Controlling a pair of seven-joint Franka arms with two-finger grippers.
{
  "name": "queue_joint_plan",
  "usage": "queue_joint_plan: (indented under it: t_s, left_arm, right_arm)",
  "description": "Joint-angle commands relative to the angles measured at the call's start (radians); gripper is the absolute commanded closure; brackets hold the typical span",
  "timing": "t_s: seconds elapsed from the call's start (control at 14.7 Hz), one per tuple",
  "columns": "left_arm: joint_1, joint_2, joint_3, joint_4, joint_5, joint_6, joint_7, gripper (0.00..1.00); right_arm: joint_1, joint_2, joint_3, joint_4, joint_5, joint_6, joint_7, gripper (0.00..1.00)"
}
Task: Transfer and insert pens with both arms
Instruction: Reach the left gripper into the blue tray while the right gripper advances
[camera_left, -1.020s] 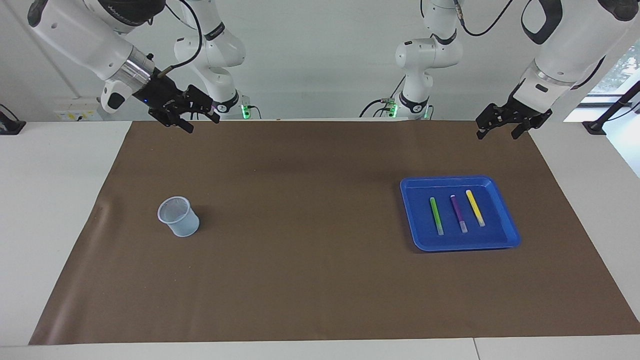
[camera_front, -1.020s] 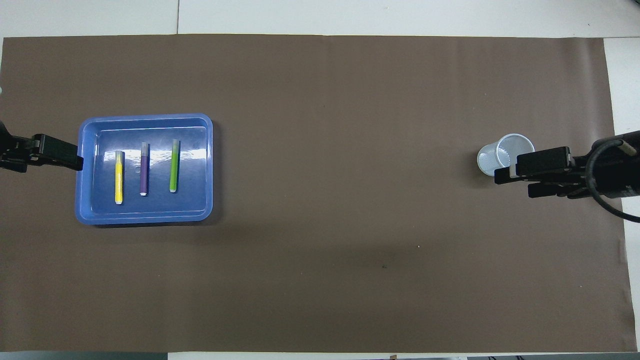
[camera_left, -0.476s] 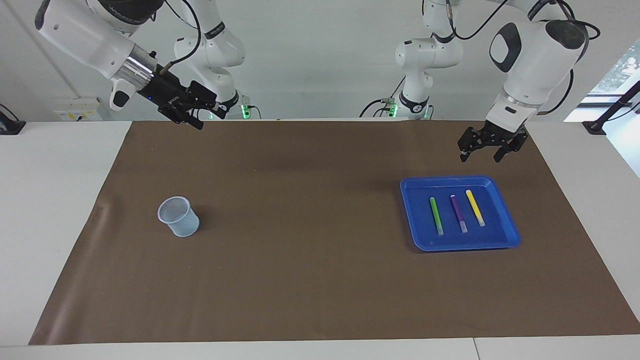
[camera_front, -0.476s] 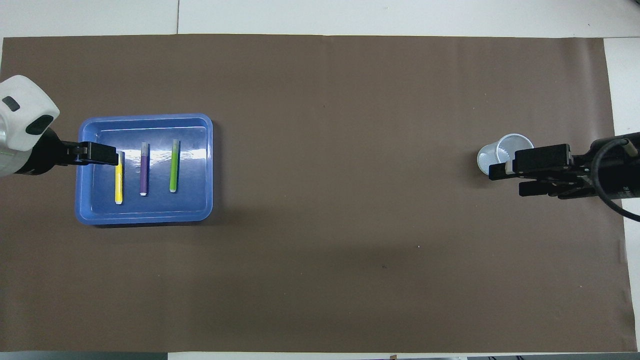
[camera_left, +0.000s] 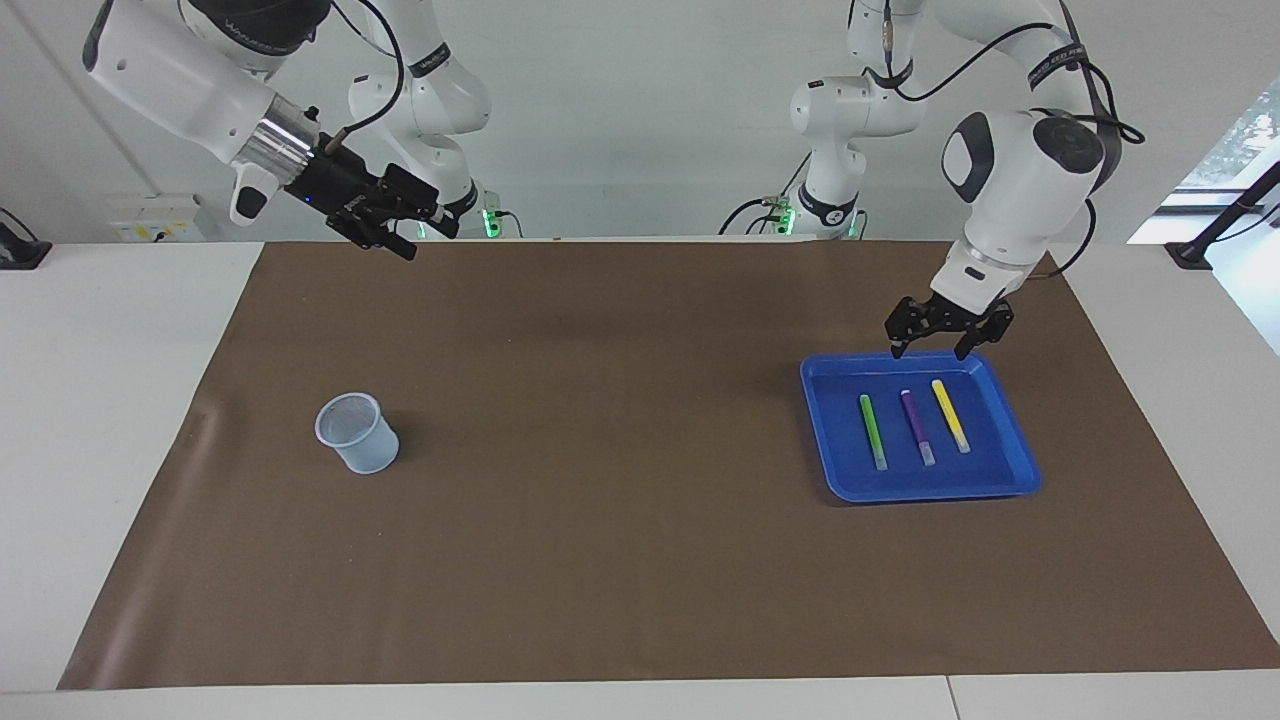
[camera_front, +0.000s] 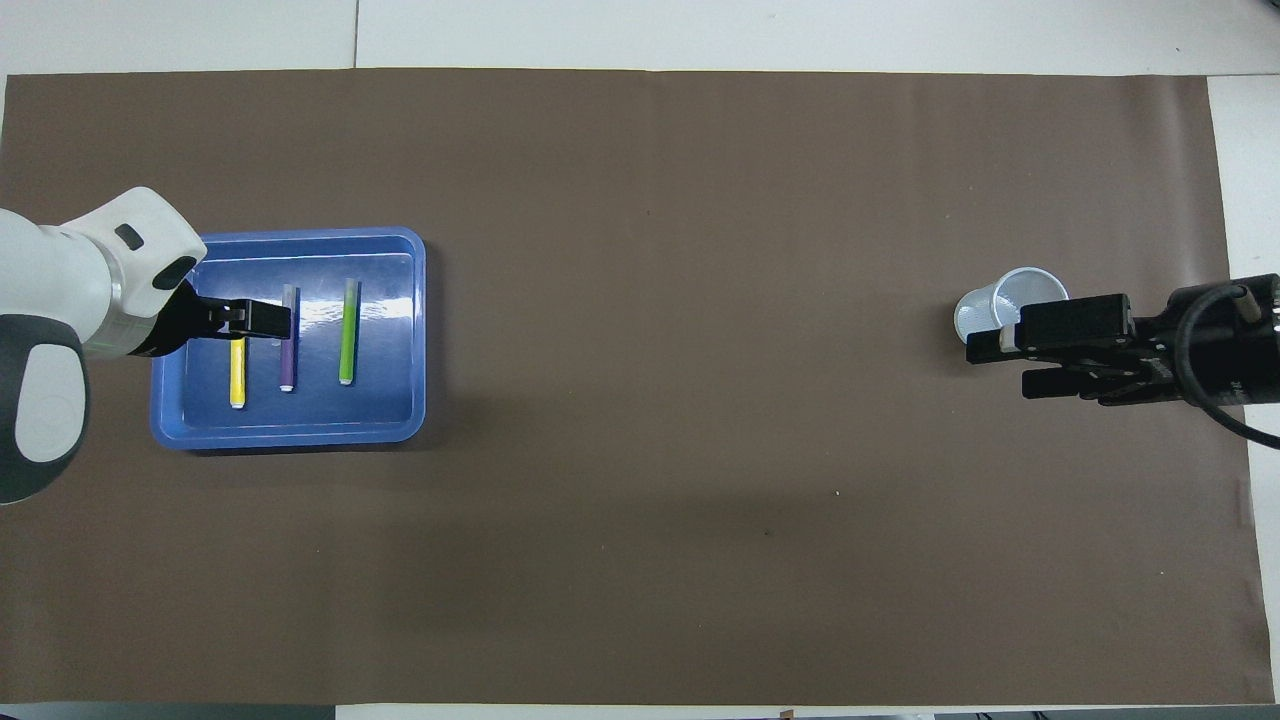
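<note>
Left gripper (camera_left: 942, 344) hangs wide open over the blue tray (camera_left: 1012, 478), above the pens' (camera_left: 918, 426) cap ends; they run lengthwise away from you. Right gripper (camera_left: 415, 237), open, waits well apart.

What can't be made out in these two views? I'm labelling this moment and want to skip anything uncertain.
- Yellow pen: in the overhead view the left gripper covers its cap end.
- Purple pen: part of it is covered the same way.
- Cup: in the overhead view the right gripper overlaps its rim; its bottom is too small to see.
- Both arms are cut off by the edges in each view.
</note>
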Motion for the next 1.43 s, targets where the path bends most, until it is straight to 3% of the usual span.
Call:
queue_joint_plan:
  t_s: [0.0, 0.14, 0.82, 1.09, 1.16, 1.29, 1.36]
  left_arm:
    - [-0.015, 0.026, 0.009, -0.063, 0.009, 0.131, -0.002, 0.00]
    - [-0.027, 0.069, 0.009, -0.066, 0.009, 0.176, -0.002, 0.00]
    - [-0.044, 0.222, 0.010, -0.083, 0.009, 0.340, -0.007, 0.00]
    - [-0.033, 0.238, 0.012, -0.089, 0.009, 0.342, -0.007, 0.00]
    - [-0.035, 0.239, 0.012, -0.089, 0.009, 0.345, -0.007, 0.06]
    - [-0.038, 0.239, 0.012, -0.088, 0.009, 0.345, -0.010, 0.62]
    - [-0.039, 0.239, 0.012, -0.088, 0.009, 0.347, -0.010, 0.79]
  right_arm:
    - [0.000, -0.045, 0.006, -0.068, 0.054, 0.050, 0.013, 0.00]
    - [0.000, -0.065, 0.006, -0.111, 0.102, 0.079, 0.013, 0.00]
    - [0.000, -0.066, 0.028, -0.111, 0.103, 0.078, 0.014, 0.00]
    - [0.000, -0.065, 0.028, -0.111, 0.102, 0.078, 0.014, 0.00]
    - [0.000, -0.065, 0.028, -0.111, 0.102, 0.078, 0.014, 0.00]
    - [0.000, -0.066, 0.028, -0.111, 0.102, 0.078, 0.014, 0.00]
    - [0.000, -0.066, 0.028, -0.111, 0.102, 0.078, 0.014, 0.00]
